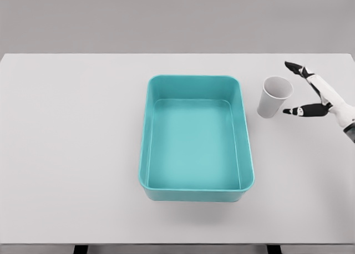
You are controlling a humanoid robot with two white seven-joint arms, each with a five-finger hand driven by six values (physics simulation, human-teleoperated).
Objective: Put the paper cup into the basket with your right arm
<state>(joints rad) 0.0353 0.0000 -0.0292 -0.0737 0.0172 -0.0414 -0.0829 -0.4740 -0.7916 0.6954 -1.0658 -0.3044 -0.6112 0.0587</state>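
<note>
Head view | right hand (316,93) fingers spread, released | paper cup (274,97) beside basket (145,154)

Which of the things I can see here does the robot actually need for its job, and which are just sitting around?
Needed for the job:
- paper cup, upright on the table, right of the basket
- teal basket, nothing inside
- right hand, fingers spread open beside the cup, not touching it

Just there:
- white table, only holds everything up
- no loose clutter visible; the left arm is out of view
</note>
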